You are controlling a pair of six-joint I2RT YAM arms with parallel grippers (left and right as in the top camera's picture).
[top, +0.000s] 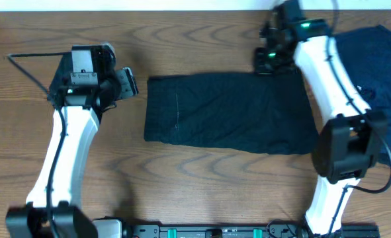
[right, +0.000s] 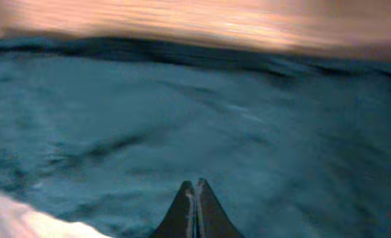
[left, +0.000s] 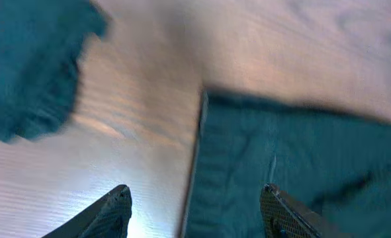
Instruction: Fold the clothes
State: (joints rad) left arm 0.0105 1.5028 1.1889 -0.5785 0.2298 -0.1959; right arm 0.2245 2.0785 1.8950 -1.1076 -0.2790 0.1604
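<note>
A dark garment [top: 228, 112] of the clothes lies folded into a flat rectangle in the middle of the table. My left gripper [top: 130, 82] hovers at its left edge, open. In the left wrist view the gripper [left: 195, 198] straddles the garment's hem [left: 301, 158], one fingertip over wood and one over cloth, holding nothing. My right gripper [top: 268, 63] is at the garment's far right corner. Seen from the right wrist, that gripper [right: 195, 188] is shut, tips together just above the dark fabric [right: 182, 112], with no cloth visibly between them.
A navy blue garment [top: 380, 59] lies loosely at the far right of the wooden table [top: 195, 46], partly under the right arm. A loose bunch of dark fabric [left: 30, 66] shows at the upper left of the left wrist view.
</note>
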